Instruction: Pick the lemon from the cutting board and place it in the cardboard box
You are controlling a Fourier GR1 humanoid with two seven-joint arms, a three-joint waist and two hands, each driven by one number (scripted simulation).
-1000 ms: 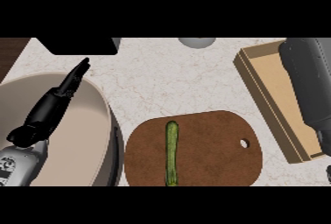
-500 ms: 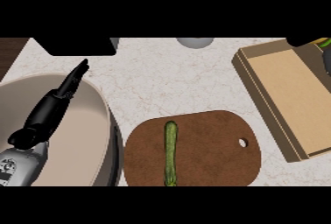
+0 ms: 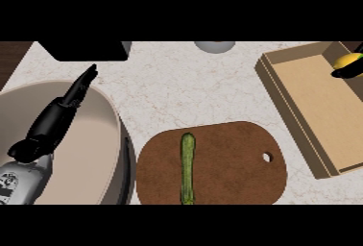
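Showing no readable writing; lemon over cardboard box.

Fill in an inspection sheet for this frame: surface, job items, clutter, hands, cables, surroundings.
Surface: pale speckled counter, no spills seen.
Job's things: lemon at the view's right edge, over the far end of the cardboard box; brown cutting board carries no lemon.
Clutter: long green vegetable lying on the cutting board; large beige bowl at left.
Hands: left hand closed over the bowl, fingers straight; right hand, only a dark sliver under the lemon, fingers not readable.
Cables: nothing seen.
Surroundings: black object and grey round object at the far edge.
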